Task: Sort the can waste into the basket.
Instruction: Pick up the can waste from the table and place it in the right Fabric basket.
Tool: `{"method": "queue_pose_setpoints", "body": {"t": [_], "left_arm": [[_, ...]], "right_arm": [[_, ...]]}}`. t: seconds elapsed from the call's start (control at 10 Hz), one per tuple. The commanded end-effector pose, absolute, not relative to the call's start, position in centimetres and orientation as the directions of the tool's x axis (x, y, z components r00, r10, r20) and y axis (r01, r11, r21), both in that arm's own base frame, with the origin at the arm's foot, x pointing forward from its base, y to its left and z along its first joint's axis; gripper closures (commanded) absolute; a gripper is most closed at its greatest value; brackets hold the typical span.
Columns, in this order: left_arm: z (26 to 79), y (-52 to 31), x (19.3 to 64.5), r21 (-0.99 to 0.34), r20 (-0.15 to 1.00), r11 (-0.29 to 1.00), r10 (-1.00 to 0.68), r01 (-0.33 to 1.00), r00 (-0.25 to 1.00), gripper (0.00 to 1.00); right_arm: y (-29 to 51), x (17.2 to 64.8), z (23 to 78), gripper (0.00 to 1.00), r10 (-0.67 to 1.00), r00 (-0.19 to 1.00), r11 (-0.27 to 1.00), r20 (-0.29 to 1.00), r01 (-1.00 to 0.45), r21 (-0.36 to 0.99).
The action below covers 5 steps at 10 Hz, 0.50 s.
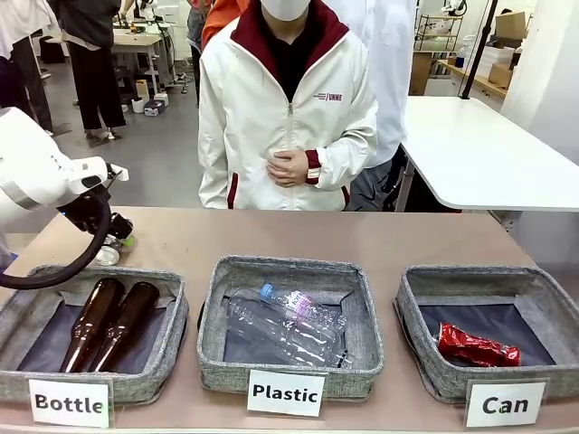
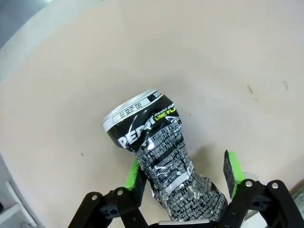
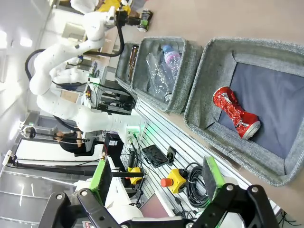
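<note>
Far left, the left gripper [image 2: 183, 161] straddled the black can [image 2: 142, 128], jaws spread, unclenched; the red can [image 1: 478, 347] lay in the basket [image 1: 418, 348].

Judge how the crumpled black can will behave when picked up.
The black can is crushed at its waist, so likely empty, light, and apt to yield further when squeezed. Lying dented on the table, it probably won't roll.

You have a black can [image 2: 164, 161], silver-topped and lime-lettered, on the beige worktop [image 2: 213, 57]; the red can [image 1: 477, 347] lies in a grey basket [image 1: 418, 287].
</note>
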<state>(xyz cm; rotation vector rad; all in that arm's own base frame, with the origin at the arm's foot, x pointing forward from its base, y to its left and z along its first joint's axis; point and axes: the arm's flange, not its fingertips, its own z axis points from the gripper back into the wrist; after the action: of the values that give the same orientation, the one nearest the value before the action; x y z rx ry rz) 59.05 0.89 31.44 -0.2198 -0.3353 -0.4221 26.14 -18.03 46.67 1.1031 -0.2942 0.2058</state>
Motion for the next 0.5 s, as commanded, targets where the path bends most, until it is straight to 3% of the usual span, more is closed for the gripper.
{"method": "queue_pose_setpoints", "body": {"t": [0.0, 0.1, 0.2, 0.3, 0.4], "left_arm": [[32.06, 1.3, 58.89, -0.152, 0.375, 0.901, -0.328, 0.406, 0.867, 0.16], [32.07, 1.28, 58.88, -0.139, 0.357, 0.902, -0.339, 0.408, 0.87, 0.16], [31.99, 1.28, 58.72, -0.133, 0.346, 0.9, -0.351, 0.415, 0.87, 0.3], [31.94, 1.15, 58.63, -0.135, 0.342, 0.902, -0.347, 0.411, 0.873, 0.76], [31.92, 1.26, 58.62, -0.135, 0.341, 0.902, -0.347, 0.411, 0.874, 0.9]], "right_arm": [[-18.26, 25.81, 46.67, 0.0, 0.043, 0.937, 0.441, 0.347, -0.33, 0.835], [-18.26, 25.81, 46.67, 0.0, 0.043, 0.937, 0.441, 0.347, -0.33, 0.835], [-18.26, 25.81, 46.67, 0.0, 0.043, 0.937, 0.441, 0.347, -0.33, 0.835], [-18.26, 25.81, 46.67, 0.0, 0.043, 0.937, 0.441, 0.347, -0.33, 0.835], [-18.26, 25.81, 46.67, 0.0, 0.043, 0.937, 0.441, 0.347, -0.33, 0.835]]}}
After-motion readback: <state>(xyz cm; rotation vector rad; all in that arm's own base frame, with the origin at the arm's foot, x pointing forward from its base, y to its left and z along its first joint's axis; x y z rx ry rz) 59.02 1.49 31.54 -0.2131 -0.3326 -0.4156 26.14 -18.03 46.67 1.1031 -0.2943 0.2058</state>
